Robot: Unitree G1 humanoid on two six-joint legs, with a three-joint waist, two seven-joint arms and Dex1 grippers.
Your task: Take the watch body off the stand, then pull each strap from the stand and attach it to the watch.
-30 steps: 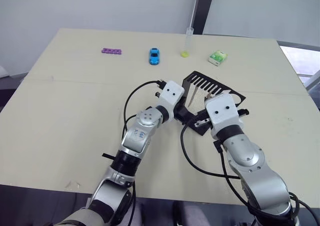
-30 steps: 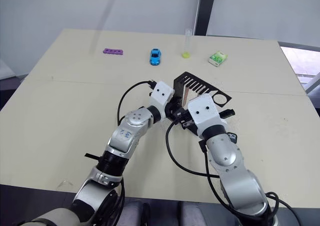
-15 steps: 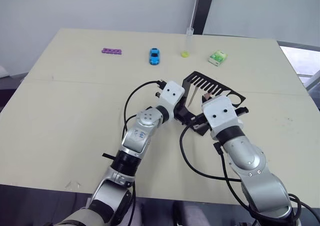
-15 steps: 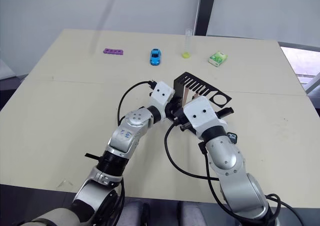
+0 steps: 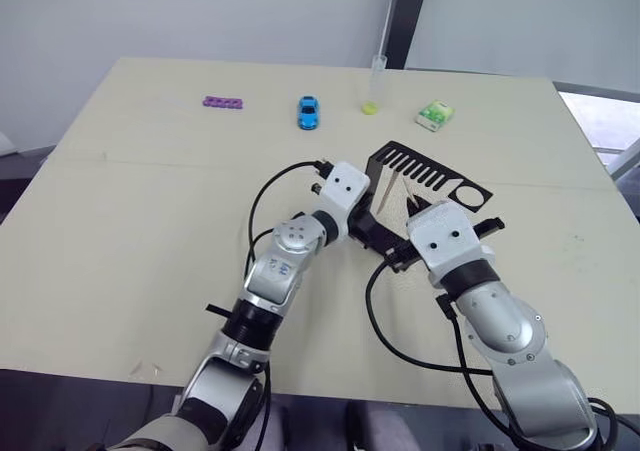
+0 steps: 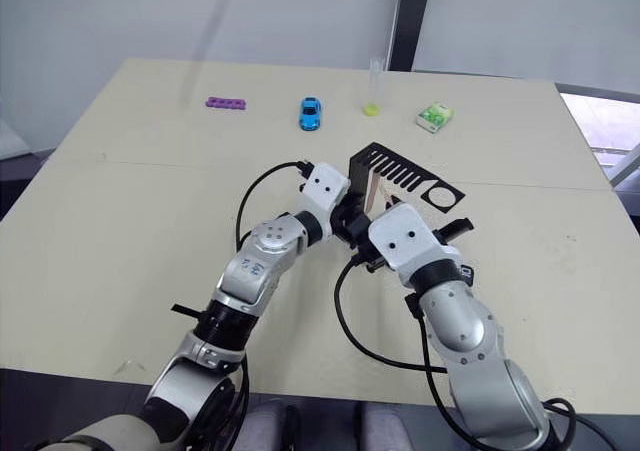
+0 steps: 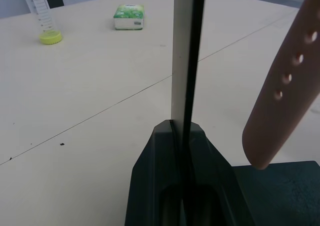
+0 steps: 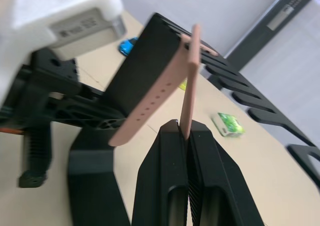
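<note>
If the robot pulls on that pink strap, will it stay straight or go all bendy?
Probably bendy. The strap is thin and flat, and the other strap hangs down from the stand under its own weight, so both likely flop. It looks light too, since the right gripper holds it by just a narrow pinch at the tip.

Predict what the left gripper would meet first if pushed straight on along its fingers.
Nothing new: the left gripper is already shut on the stand upright, so it would only press against that; depth beyond is unclear.

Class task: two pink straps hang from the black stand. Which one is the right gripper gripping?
The plain strap, seen edge-on, pinched at its lower end by the right gripper. The other strap, showing a row of holes, hangs free against the stand.
</note>
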